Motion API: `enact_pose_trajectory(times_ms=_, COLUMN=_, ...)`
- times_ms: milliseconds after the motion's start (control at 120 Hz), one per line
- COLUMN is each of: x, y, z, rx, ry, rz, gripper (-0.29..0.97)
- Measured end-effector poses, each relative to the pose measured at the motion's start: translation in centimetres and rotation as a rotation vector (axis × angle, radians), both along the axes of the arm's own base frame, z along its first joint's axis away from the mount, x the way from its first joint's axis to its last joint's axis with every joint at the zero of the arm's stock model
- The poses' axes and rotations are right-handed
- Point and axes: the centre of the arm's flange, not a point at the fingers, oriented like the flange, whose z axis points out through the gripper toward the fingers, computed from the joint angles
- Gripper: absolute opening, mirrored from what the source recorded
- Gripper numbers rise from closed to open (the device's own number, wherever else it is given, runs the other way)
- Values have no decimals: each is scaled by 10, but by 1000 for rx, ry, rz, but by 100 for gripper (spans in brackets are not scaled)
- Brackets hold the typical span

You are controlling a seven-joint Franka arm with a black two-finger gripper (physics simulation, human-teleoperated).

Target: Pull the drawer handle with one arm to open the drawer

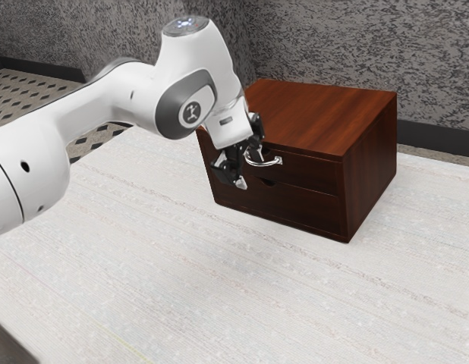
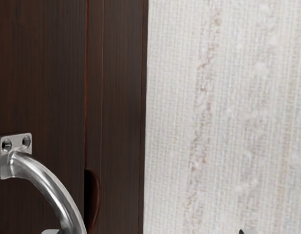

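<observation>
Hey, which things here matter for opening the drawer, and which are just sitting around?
For the job: gripper, metal drawer handle, top drawer, wooden cabinet.
Not part of it: lower drawer, table.

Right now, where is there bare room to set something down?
Bare: the white textured tabletop in front of the reddish-brown wooden drawer cabinet and at the exterior view's right. Crowded: its curved silver handle, at the jaws.

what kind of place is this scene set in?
Probably a bare simulated tabletop room, not a home or workshop: a pale textured table, one dark wooden drawer cabinet on it, and grey speckled walls with a dark baseboard behind.
</observation>
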Motion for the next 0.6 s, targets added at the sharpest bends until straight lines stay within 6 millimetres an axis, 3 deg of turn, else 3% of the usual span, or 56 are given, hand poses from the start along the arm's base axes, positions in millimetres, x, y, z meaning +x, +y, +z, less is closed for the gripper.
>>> enact_pose_trajectory(times_ms=600, x=-7, y=0, z=1, rx=1, ry=2, rz=14, gripper=26)
